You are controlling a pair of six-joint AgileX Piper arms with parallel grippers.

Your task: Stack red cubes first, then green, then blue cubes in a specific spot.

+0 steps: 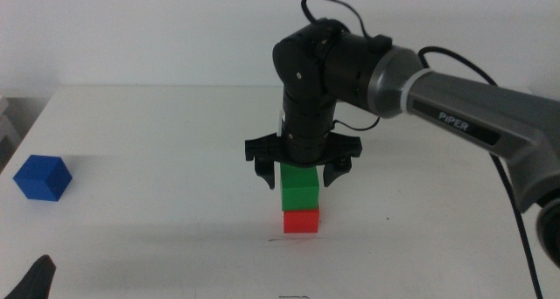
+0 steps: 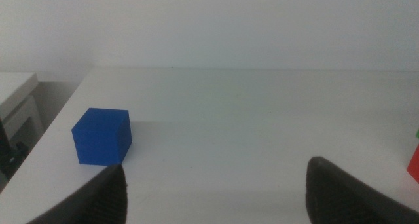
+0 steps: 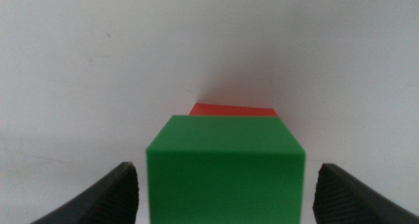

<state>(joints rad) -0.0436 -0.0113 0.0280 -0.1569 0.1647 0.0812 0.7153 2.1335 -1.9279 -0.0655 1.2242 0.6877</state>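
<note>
Above the stack, our right gripper (image 1: 302, 172) stood open, green cube (image 1: 300, 191) resting on red cube (image 1: 301, 221); blue cube (image 1: 42, 177) came next, we judged.

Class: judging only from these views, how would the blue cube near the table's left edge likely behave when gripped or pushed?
The blue cube shows flat faces and sharp edges, so it probably slides rather than rolls. It looks rigid, so it should hold shape between the left end effector jaws. Its matte finish suggests fair grip, though weight cannot be judged.

R gripper (image 1: 302, 170) jaws spread wide; L gripper (image 1: 35, 277) high, waiting
</note>
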